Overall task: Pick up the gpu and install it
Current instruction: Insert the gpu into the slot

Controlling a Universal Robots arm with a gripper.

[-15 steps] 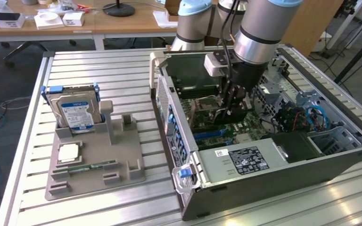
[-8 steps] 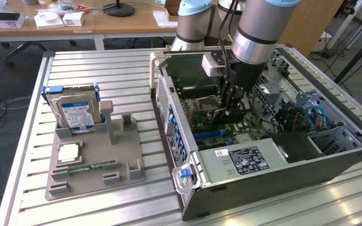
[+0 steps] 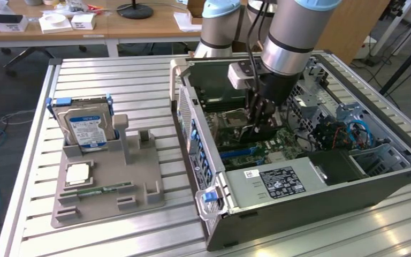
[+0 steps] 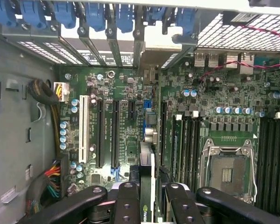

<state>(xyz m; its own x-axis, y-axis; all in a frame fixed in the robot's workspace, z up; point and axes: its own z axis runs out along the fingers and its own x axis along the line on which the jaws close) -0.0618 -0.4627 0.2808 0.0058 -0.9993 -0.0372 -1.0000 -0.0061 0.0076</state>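
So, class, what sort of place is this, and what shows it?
Probably a robotics lab: a robot arm holds a gpu inside an open PC case, a hard drive stands in a parts tray, desks behind.

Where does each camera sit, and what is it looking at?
Exterior view: sits up high, off the arm, looking down at the table and open computer; the arm and gripper show.
Wrist view: sits on the wrist, looking into the computer at the motherboard; the fingers show, holding the gpu.
Both show the gripper and motherboard.
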